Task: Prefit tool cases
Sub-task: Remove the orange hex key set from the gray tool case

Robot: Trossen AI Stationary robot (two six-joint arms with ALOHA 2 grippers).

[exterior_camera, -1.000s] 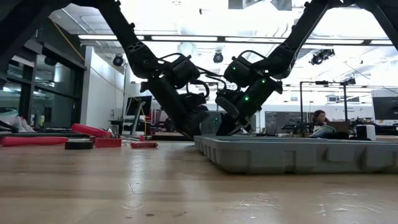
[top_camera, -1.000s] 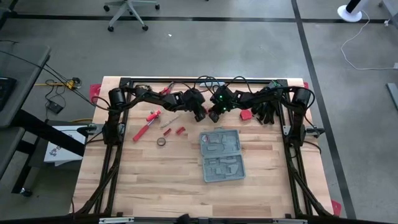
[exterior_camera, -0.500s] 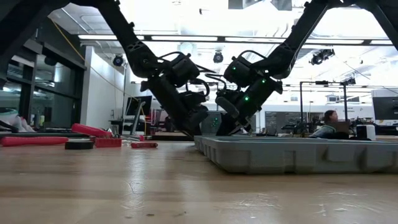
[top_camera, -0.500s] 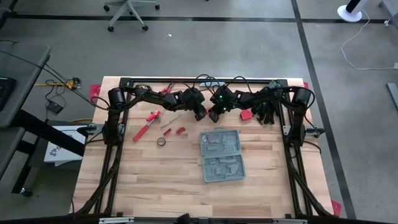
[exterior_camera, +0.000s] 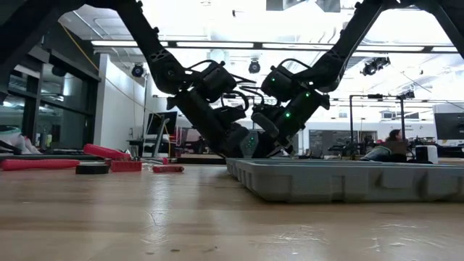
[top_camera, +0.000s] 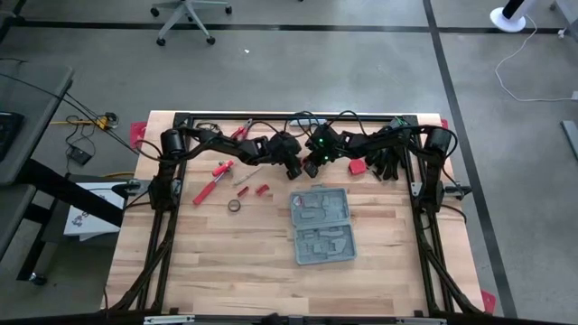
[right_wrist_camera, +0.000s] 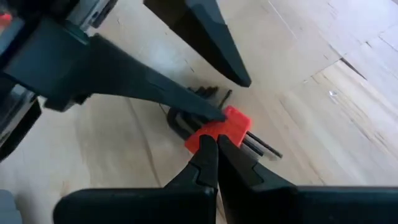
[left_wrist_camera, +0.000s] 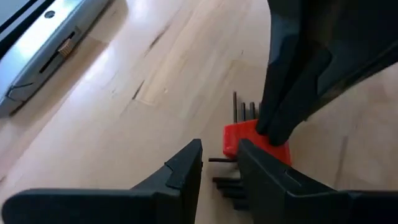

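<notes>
text: none you can read | labels: none | brands: none | numbers: none | signs: none in any of your views

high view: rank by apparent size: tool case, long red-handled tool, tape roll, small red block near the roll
1. tool case, open, by far the largest
2. long red-handled tool
3-4. tape roll and small red block look about alike; not ranking them.

Tool case (top_camera: 321,226): grey-blue plastic, opened flat, moulded slots facing up, lying near the table (top_camera: 226,271) centre, toward its right edge.
</notes>
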